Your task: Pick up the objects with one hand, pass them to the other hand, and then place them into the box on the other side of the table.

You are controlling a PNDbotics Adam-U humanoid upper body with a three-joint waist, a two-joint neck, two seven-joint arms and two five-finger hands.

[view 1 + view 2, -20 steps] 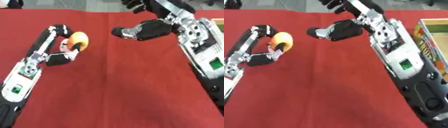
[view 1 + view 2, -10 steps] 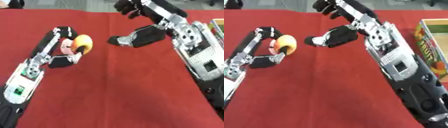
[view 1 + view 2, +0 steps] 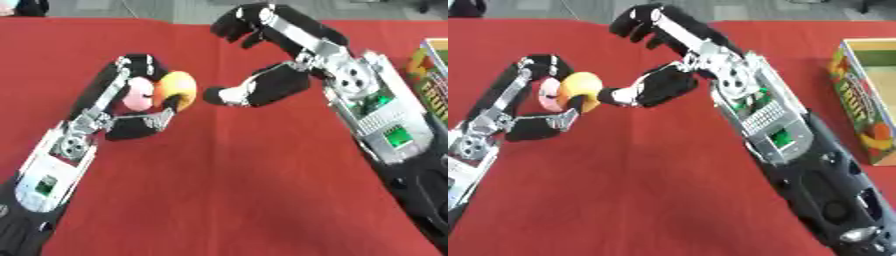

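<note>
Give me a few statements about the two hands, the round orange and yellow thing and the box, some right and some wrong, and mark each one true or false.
1. The left hand holds the orange-and-yellow round object. True.
2. The right hand is curled shut round that object. False: it is open, thumb reaching toward it.
3. The box stands at the table's right edge. True.
4. The round object lies on the red tablecloth. False: it is held in the left hand.
5. A pink object sits in the left hand beside the round one. True.
</note>
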